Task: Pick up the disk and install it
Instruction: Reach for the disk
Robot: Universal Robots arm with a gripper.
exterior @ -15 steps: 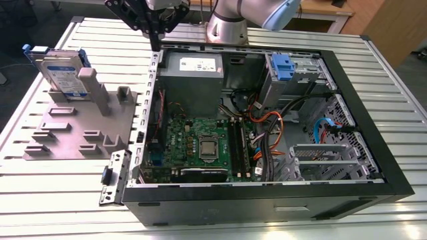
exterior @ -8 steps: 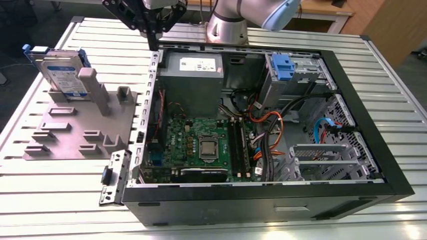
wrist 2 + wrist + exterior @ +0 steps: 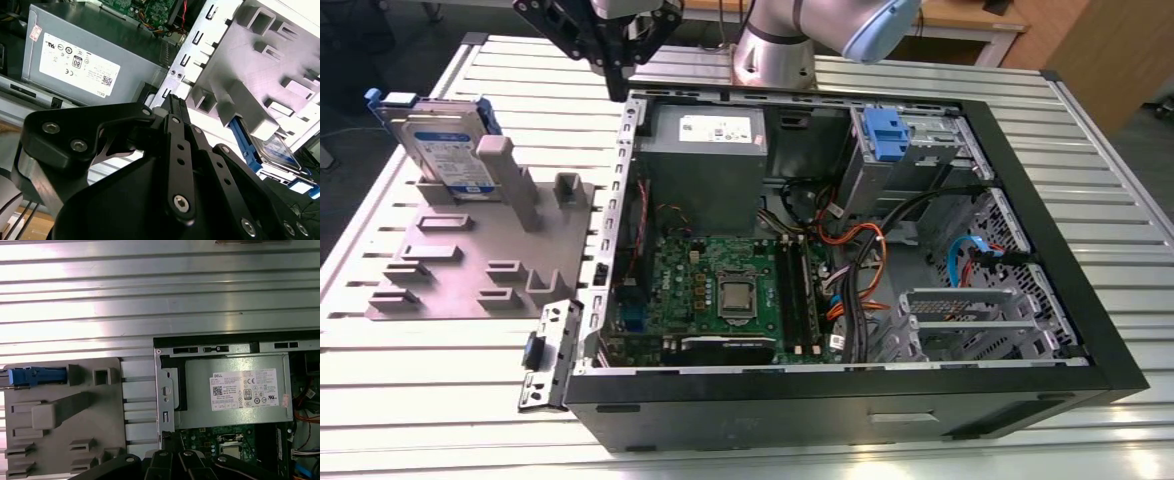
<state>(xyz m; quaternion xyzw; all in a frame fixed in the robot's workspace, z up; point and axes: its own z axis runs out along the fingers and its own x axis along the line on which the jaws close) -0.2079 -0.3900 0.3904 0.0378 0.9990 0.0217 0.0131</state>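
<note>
Black linkages of the gripper (image 3: pixel 172 100) crowd the front of both wrist views, and they draw in to a single tip: the jaws look clenched together with nothing between them. Beneath them spreads the slatted metal desk (image 3: pixel 1107 200), and on it, largest of what it carries, lies the open computer case (image 3: pixel 854 395). In the exterior view the gripper (image 3: pixel 616 92) hangs above the case's rear corner wall, clear of it. Just below the jaws, on the case side, is the grey power-supply box (image 3: pixel 700 150) with its white sticker, seen again in the first wrist view (image 3: pixel 235 395). On the jaws' other side, outside the case wall, the grey fixture plate (image 3: pixel 454 260) rests on the desk. The disk (image 3: pixel 440 140) stands in that fixture's far slot, on edge with its long axis near upright and leaning slightly. It is lower than the jaws and well apart from them, toward the exterior view's left. From above, in the first wrist view, it presents a thin blue-bracketed top edge (image 3: pixel 37 376). My reading is that the disk is untouched and the reach must go sideways away from the case, then down. Farther from the jaws, across the power supply, a small blue latch piece (image 3: pixel 887 135) sits on the drive cage.
</note>
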